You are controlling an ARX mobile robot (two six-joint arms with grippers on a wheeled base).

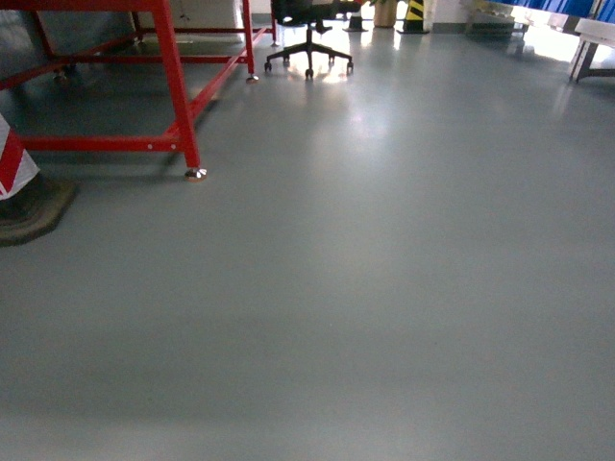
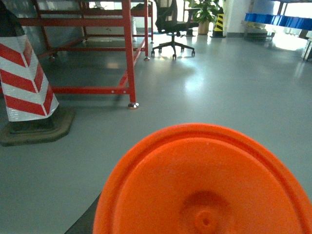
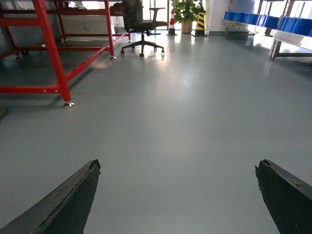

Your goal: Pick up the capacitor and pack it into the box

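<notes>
A large orange round capacitor (image 2: 204, 185) fills the lower half of the left wrist view, seen end-on with a small dimple at its centre. It hangs above the grey floor in my left gripper, which is shut on it. Only a dark sliver of one left finger (image 2: 84, 223) shows at the lower left, and the rest is hidden behind the orange body. My right gripper (image 3: 178, 165) is open wide over bare floor, with nothing between its two dark fingertips. The box is out of view. Neither gripper shows in the head view.
A red steel frame (image 1: 178, 86) stands on feet at the left. A red-and-white striped cone (image 2: 24, 78) on a dark base sits beside it. Further back are a black office chair (image 1: 307, 38), a potted plant (image 3: 186, 12) and blue bins (image 3: 253, 19) on racks at the right.
</notes>
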